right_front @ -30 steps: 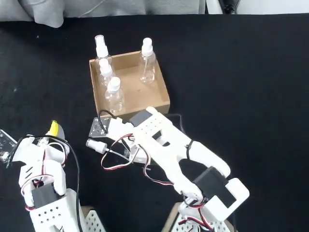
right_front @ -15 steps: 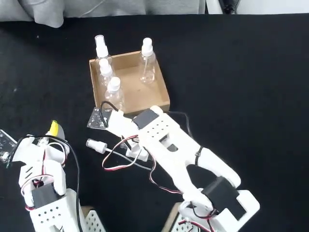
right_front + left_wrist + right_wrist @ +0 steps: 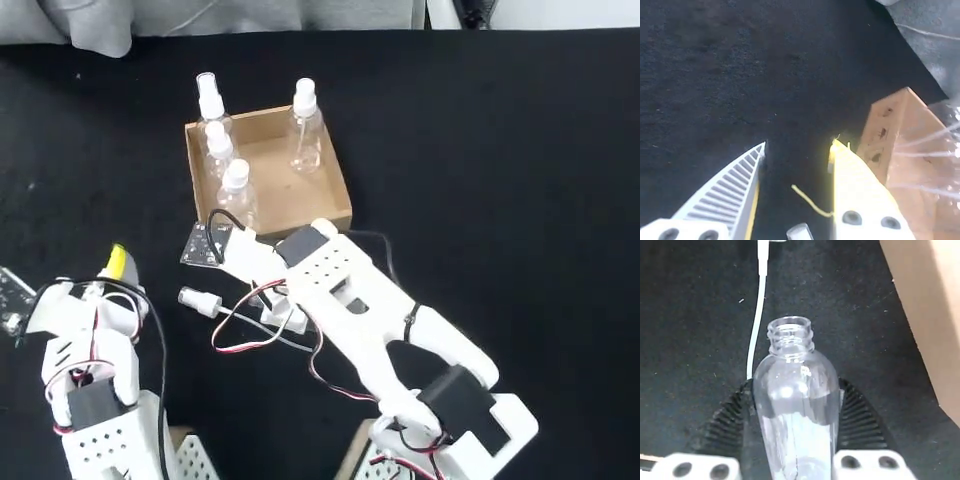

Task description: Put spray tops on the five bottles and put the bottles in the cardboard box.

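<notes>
My right gripper (image 3: 792, 390) is shut on a clear uncapped bottle (image 3: 792, 365) just above the table. The bottle's open neck points at the thin tube (image 3: 759, 305) of a loose spray top (image 3: 198, 299) lying on the black table. The right arm (image 3: 340, 300) reaches between that top and the cardboard box (image 3: 290, 218). Three capped bottles (image 3: 306, 125) (image 3: 218, 150) (image 3: 237, 190) stand in the box. Another capped bottle (image 3: 211, 100) stands at its far left corner, inside or just behind, I cannot tell. My left gripper (image 3: 798, 145) (image 3: 112, 270) is open and empty at the front left.
The box wall (image 3: 890, 130) (image 3: 920, 300) stands close beside both grippers. Red, white and black cables (image 3: 245, 335) hang under the right arm. Grey cloth (image 3: 90, 20) lies along the table's far edge. Black table spreads to the right of the box.
The right arm has shifted a little toward the box with the bottle, then stopped. The left gripper has edged slightly forward. The spray top has stayed put.
</notes>
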`<state>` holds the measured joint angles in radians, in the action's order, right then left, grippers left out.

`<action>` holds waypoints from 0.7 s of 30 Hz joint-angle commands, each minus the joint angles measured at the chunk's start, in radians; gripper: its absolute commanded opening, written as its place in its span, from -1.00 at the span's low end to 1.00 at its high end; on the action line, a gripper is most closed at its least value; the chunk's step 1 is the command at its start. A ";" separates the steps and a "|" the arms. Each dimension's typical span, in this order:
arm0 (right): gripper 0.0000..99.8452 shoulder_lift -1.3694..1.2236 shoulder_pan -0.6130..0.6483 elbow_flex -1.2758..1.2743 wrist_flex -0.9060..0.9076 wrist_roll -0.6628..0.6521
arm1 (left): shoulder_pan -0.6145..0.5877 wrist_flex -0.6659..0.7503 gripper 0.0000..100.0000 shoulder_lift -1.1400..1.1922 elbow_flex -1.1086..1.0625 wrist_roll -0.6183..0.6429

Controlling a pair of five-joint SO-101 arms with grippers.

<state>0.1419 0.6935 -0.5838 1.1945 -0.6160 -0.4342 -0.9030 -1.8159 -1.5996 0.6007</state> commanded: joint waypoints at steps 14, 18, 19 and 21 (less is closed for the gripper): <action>-0.82 0.059 -0.002 0.062 -0.006 0.006 | 0.136 -0.189 -0.62 0.000 0.268 0.011; -0.82 0.059 -0.005 0.062 -0.006 0.006 | 0.140 -0.198 -0.63 0.000 0.291 0.011; -0.82 0.059 -0.005 0.062 -0.006 0.006 | 0.142 -0.212 -0.63 0.000 0.302 0.011; -0.82 0.059 -0.005 0.062 -0.006 0.006 | 0.159 -0.250 -0.63 0.000 0.329 0.009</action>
<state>0.1419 0.6935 -0.5838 1.1945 -0.6160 -0.3069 -1.1040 -1.8220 -1.3663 0.6007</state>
